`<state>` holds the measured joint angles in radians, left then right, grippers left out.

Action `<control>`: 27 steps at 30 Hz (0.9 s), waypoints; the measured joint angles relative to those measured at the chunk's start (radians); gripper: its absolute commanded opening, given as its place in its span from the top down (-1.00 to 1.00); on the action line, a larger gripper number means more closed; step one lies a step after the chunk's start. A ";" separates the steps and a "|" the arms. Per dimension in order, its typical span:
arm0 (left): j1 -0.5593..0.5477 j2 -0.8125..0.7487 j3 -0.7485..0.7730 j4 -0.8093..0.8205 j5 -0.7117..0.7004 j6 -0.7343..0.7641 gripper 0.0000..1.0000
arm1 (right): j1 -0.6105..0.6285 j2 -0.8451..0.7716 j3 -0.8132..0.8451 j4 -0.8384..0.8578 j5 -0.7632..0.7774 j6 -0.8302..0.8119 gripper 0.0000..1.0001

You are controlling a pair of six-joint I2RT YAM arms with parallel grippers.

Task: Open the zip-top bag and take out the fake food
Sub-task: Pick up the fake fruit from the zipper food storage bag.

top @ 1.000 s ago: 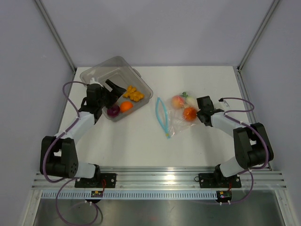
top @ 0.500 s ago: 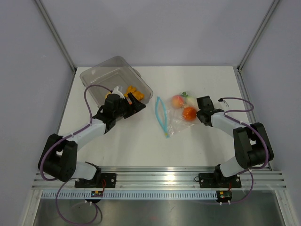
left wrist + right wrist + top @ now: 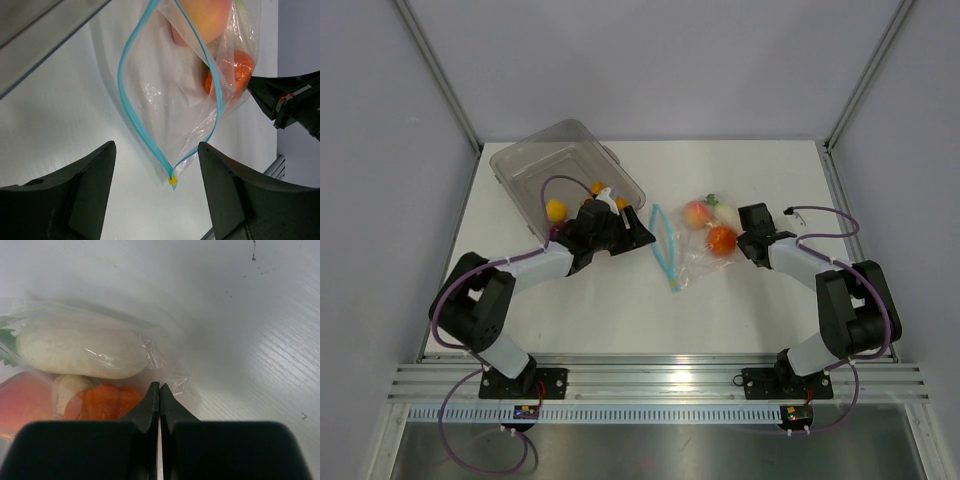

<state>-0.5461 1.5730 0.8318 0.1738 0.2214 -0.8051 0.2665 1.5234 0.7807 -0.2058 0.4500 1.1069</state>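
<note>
The left fingers (image 3: 85,190) stand wide apart, holding nothing, well above the tabletop (image 3: 620,320) and aimed at the mouth of the zip-top bag (image 3: 692,258). The right fingers (image 3: 150,405) are pressed tightly together on a fold of thin plastic at the bag's opposite edge, the one nearer the tabletop's right side.

The bag lies flat a little right of the tabletop's centre. Its light-blue zip strip (image 3: 662,245) is parted into a long narrow loop facing the left arm, with a small yellow slider (image 3: 172,181) at the loop's near end.

The fake food left in the bag is bunched by the right fingers: a peach (image 3: 697,214), an orange fruit (image 3: 722,239) and a white vegetable (image 3: 80,352) with a bit of green at one end.

A clear rigid tub (image 3: 535,160) sits by the far left corner with a yellow piece (image 3: 555,210) and orange pieces (image 3: 598,188) in it, partly hidden by the left arm.
</note>
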 measured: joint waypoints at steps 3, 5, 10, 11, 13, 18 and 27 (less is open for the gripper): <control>-0.014 0.040 0.022 0.002 0.008 0.002 -0.27 | 0.000 0.000 0.000 0.003 -0.004 -0.003 1.00; -0.019 0.055 0.026 0.001 0.011 0.003 -0.25 | 0.000 0.000 -0.001 0.010 -0.011 -0.005 1.00; -0.027 0.091 0.042 -0.001 0.013 0.005 -0.24 | 0.000 0.000 -0.008 0.033 -0.038 -0.008 1.00; -0.028 0.097 0.047 -0.002 0.014 0.008 -0.24 | 0.000 0.000 -0.011 0.039 -0.045 -0.008 1.00; -0.031 0.113 0.064 -0.011 0.013 0.018 -0.23 | 0.000 0.000 -0.019 0.051 -0.053 -0.009 1.00; -0.036 0.181 0.149 -0.035 0.007 0.050 -0.15 | 0.000 -0.022 -0.049 0.077 -0.079 -0.008 1.00; -0.036 0.243 0.198 -0.050 0.008 0.076 -0.08 | 0.000 -0.032 -0.056 0.100 -0.105 -0.009 0.99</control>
<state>-0.5819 1.8160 1.0302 0.1234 0.2298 -0.7296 0.2665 1.4914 0.7242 -0.1062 0.3454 1.0981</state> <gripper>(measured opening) 0.551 0.010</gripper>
